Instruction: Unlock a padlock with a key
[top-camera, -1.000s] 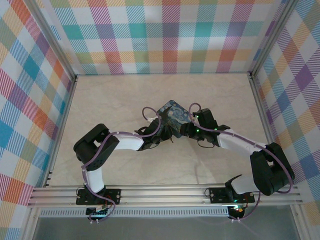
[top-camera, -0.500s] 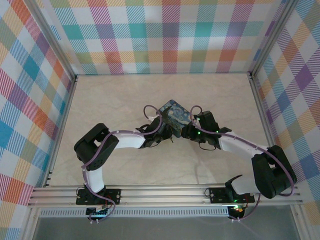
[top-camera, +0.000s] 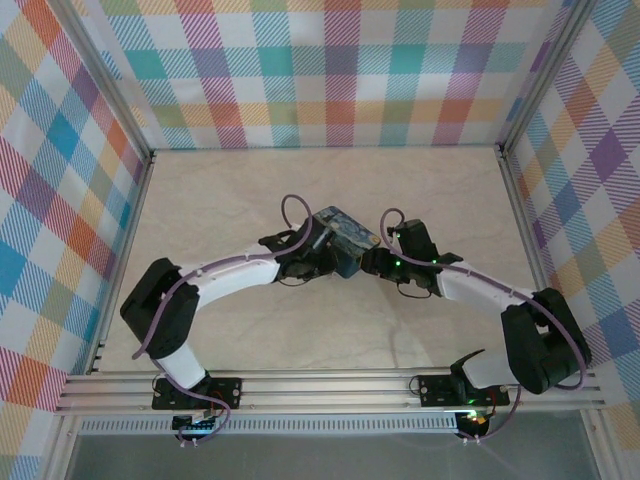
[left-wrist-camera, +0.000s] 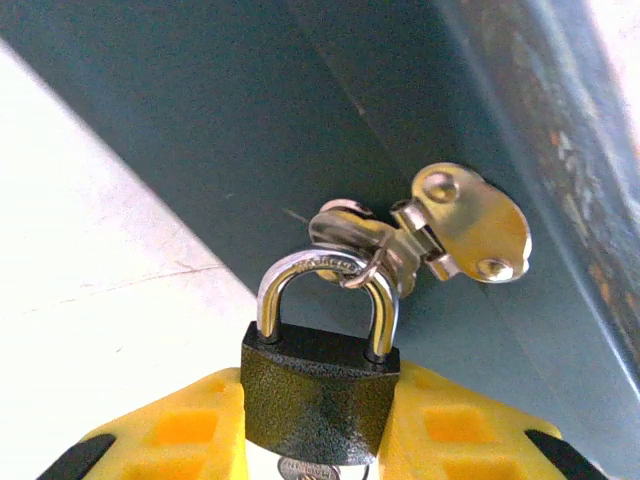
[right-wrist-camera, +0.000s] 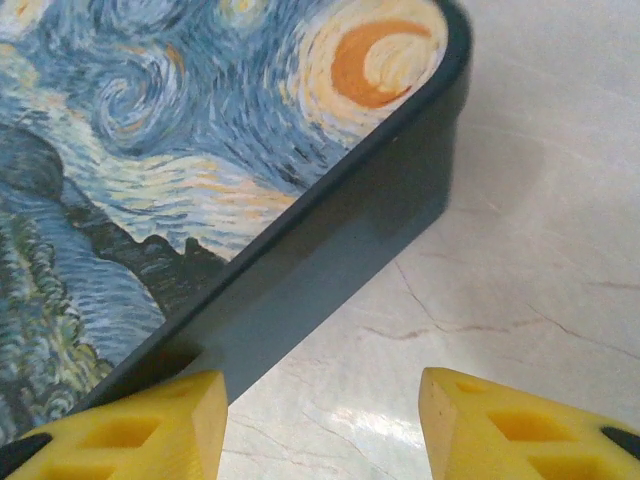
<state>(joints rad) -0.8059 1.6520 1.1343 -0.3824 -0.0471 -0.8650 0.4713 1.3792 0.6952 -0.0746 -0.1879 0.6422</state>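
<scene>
The padlock (left-wrist-camera: 318, 390), small, stiff and probably slippery on its shackle (left-wrist-camera: 300, 268), hangs from the hasp (left-wrist-camera: 465, 225) of the tin (left-wrist-camera: 300, 120) with its rough body, the best place to hold, clenched between the left fingers (left-wrist-camera: 175, 430), while the right fingers (right-wrist-camera: 130, 425) stand released beside the tin.

At the bottom centre of the left wrist view, the small dark grey-black padlock (left-wrist-camera: 318, 385) has a rough, crinkled matt metal body, and its shackle (left-wrist-camera: 325, 268) is polished silver. The gold-toned metal hasp (left-wrist-camera: 470, 225) shines. The blue-and-yellow swirly painted rectangular tin (right-wrist-camera: 200, 130) looks satin. The pale marble-look tabletop (right-wrist-camera: 520, 250) gleams smooth. The yellow fingers (right-wrist-camera: 190, 410) are matt plastic.
</scene>
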